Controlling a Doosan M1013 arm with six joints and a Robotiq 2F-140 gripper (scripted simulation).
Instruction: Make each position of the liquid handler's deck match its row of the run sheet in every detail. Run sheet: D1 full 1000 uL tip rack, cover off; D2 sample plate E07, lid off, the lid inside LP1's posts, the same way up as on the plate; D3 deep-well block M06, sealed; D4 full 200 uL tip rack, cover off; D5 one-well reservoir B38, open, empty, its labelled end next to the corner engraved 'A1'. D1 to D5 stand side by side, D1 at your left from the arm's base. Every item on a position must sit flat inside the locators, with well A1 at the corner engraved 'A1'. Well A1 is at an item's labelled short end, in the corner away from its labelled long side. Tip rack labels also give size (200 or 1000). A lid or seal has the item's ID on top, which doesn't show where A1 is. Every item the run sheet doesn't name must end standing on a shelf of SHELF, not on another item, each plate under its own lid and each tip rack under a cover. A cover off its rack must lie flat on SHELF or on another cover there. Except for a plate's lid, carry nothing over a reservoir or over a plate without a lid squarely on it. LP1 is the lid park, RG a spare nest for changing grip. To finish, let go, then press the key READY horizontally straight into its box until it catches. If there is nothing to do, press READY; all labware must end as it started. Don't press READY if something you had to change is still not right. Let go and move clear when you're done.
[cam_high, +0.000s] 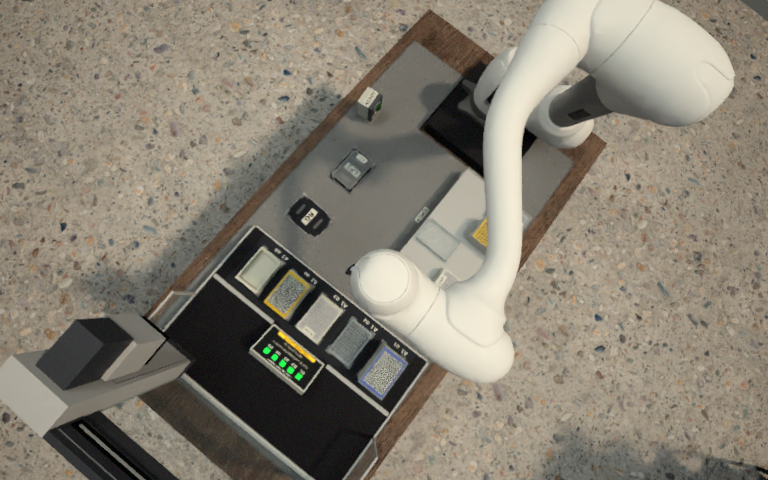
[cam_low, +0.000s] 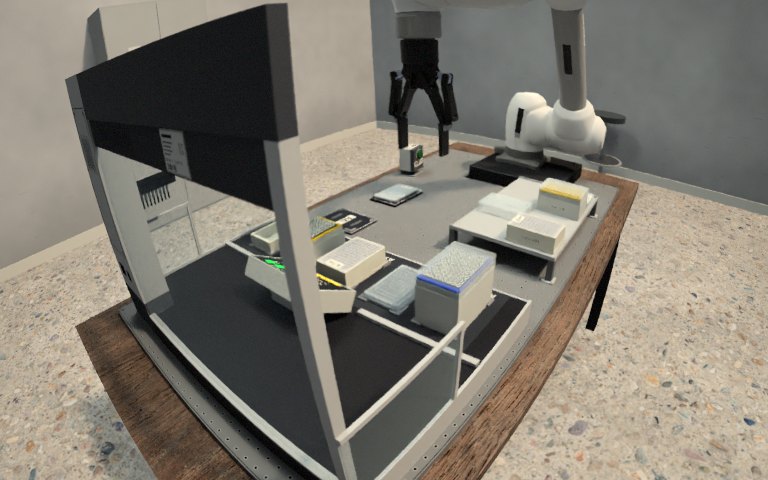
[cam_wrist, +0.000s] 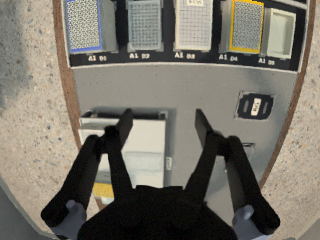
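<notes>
My gripper (cam_low: 422, 146) hangs high over the grey plate between the shelf and the lid park, open and empty; it also shows in the wrist view (cam_wrist: 162, 120). In the wrist view the deck row reads, from left: a blue-banded tip rack (cam_wrist: 84, 23) without cover, a sample plate (cam_wrist: 144, 24), a white deep-well block (cam_wrist: 194, 23), a yellow-banded tip rack (cam_wrist: 246, 24) without cover, and a pale reservoir (cam_wrist: 280, 32). A clear lid (cam_low: 397, 194) lies in the lid park LP1. The READY key box (cam_low: 411, 157) stands at the far edge.
The shelf (cam_low: 532, 213) at the right holds a yellow-banded rack (cam_low: 561, 202), a white block (cam_low: 535, 233) and a clear cover (cam_low: 498, 203). The spare nest RG (cam_low: 349, 220) lies before the deck. The handler's frame post (cam_low: 294, 237) and dark hood stand over the deck.
</notes>
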